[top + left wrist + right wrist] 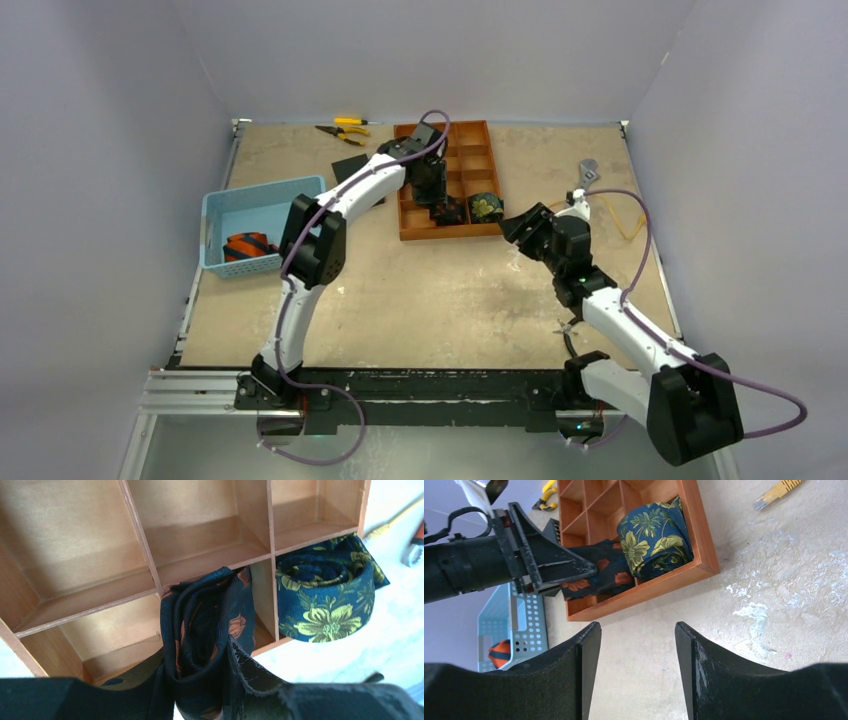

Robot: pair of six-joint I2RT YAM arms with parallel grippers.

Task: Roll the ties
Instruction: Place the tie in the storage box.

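Your left tool [436,197] is pinching the rolled orange tie [200,630] across its sides. I take that as the way to stop the coil from springing loose while it goes into the tray [476,158]. The roll sits at the middle cell of the tray's near row, partly inside and standing above the walls. I cannot tell if it touches the cell floor.

The green tie [325,605] is rolled and lies in the tray's near right corner cell, just across 1 thin divider. It bulges over that cell's walls, so it looks done. The striped tie [248,246] is in the basket [262,200], well to the left of the tray. By my reckoning 2 of the 3 ties are rolled. The 3rd is too small to judge.

Your right tool [636,627] is spread and holds nothing. It hangs over the bare desk [430,300] just off the tray's near right corner, probably parked there to leave the left arm room.

Mind 2 edges: the divider beside the green tie and the tray's near rim, which the orange roll overlaps in the left wrist view. The cell is snug, so letting go too high may let the coil lean on the rim or unwind. The near left cell and the rows behind are bare. The desk on the tray's near side is wide open for pulling back. A yellow cable [776,491] lies on the desk to the right of the tray.
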